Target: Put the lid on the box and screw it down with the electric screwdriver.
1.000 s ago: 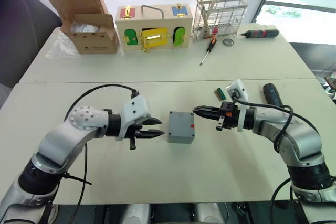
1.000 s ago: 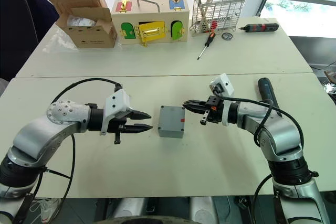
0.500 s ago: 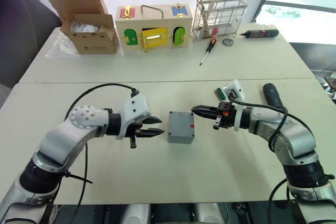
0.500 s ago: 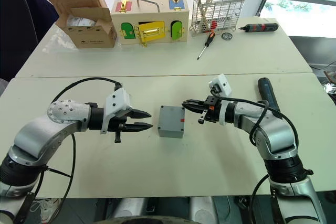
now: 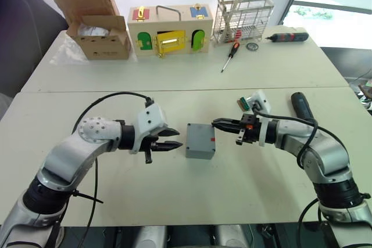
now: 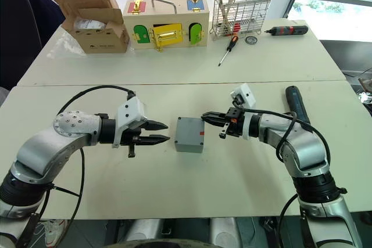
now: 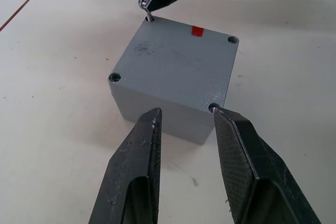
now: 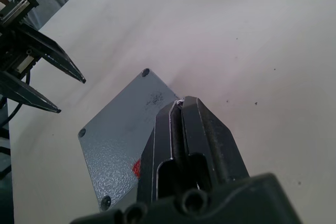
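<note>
The box (image 5: 200, 141) sits on the near counter (image 5: 174, 190) between the two grippers, its lid (image 7: 176, 66) already seated on top, with screw holes at the corners and a red mark at one edge. The left gripper (image 5: 174, 140) hovers just beside the box, jaws spread. The right gripper (image 5: 220, 123) has its jaws pressed together, pinching a small screw (image 7: 149, 17) at one corner hole of the lid. The electric screwdriver (image 5: 303, 106) lies on the counter beyond the right arm.
</note>
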Controlling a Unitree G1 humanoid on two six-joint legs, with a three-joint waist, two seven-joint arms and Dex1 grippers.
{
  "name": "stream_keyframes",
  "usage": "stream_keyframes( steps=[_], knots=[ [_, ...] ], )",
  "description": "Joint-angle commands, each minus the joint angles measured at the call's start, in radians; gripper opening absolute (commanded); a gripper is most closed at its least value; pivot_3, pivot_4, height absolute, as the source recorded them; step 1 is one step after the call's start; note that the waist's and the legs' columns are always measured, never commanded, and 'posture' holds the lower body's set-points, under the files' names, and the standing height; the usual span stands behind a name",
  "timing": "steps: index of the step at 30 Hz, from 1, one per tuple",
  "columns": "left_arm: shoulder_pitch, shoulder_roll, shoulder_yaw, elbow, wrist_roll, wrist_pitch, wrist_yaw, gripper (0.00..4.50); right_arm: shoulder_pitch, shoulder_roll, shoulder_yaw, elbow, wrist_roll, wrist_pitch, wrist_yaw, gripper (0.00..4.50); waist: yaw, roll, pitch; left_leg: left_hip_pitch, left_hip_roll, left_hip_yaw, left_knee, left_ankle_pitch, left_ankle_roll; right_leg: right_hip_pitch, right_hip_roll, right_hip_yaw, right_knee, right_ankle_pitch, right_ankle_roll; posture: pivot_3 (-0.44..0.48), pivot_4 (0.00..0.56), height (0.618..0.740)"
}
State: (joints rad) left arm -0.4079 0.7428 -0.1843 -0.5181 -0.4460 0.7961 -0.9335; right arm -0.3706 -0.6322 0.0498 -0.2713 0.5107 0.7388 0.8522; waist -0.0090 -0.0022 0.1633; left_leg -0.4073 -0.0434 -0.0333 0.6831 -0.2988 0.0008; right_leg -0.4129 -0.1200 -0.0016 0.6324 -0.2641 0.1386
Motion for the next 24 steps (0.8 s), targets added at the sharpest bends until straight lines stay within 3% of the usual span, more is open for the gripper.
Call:
stream_keyframes(
  steps=[1, 9, 12, 17, 19, 24],
  knots=[
    [-0.014, -0.001, -0.002, -0.013, 0.001, -0.021, 0.002, 1.53, -0.006, -0.008, 0.002, -0.014, -0.002, -0.005, 0.006, 0.04, 0.0, 0.0, 0.0, 0.0, 0.0, 0.0, 0.0, 0.0, 0.0, 0.0, 0.0, 0.0, 0.0, 0.0, 0.0, 0.0, 0.15, 0.73],
    [-0.016, -0.005, -0.004, -0.006, 0.006, -0.028, 0.002, 1.53, 0.005, -0.024, 0.018, -0.008, -0.028, -0.025, 0.022, 0.04, 0.0, 0.0, 0.0, 0.0, 0.0, 0.0, 0.0, 0.0, 0.0, 0.0, 0.0, 0.0, 0.0, 0.0, 0.0, 0.0, 0.15, 0.73],
    [-0.018, -0.006, -0.005, -0.005, 0.006, -0.031, 0.001, 1.53, 0.011, -0.042, 0.019, -0.008, -0.036, -0.033, 0.036, 0.91, 0.001, 0.0, 0.0, 0.0, 0.0, 0.0, 0.0, 0.0, 0.0, 0.0, 0.0, 0.0, 0.0, 0.0, 0.0, 0.0, 0.15, 0.73],
    [-0.023, -0.012, -0.01, -0.001, 0.007, -0.036, 0.004, 1.53, 0.002, -0.056, 0.004, -0.007, -0.038, -0.034, 0.041, 3.49, 0.0, 0.0, 0.0, 0.0, 0.0, 0.0, 0.0, 0.0, 0.0, 0.0, 0.0, 0.0, 0.0, 0.0, 0.0, 0.0, 0.15, 0.73],
    [-0.026, -0.016, -0.014, 0.002, 0.007, -0.041, 0.004, 1.53, -0.015, -0.068, -0.02, -0.009, -0.033, -0.028, 0.033, 4.16, 0.001, 0.0, 0.0, 0.0, 0.0, 0.0, 0.0, 0.0, 0.0, 0.0, 0.0, 0.0, 0.0, 0.0, 0.0, 0.0, 0.15, 0.73],
    [-0.064, -0.06, 0.007, 0.007, -0.045, -0.038, -0.004, 1.53, -0.111, -0.156, -0.174, 0.004, 0.078, 0.082, 0.054, 4.16, 0.004, 0.0, 0.0, 0.0, 0.0, 0.0, 0.0, 0.0, 0.0, 0.0, 0.0, 0.0, 0.0, 0.0, 0.0, 0.0, 0.15, 0.73]
  ],
)
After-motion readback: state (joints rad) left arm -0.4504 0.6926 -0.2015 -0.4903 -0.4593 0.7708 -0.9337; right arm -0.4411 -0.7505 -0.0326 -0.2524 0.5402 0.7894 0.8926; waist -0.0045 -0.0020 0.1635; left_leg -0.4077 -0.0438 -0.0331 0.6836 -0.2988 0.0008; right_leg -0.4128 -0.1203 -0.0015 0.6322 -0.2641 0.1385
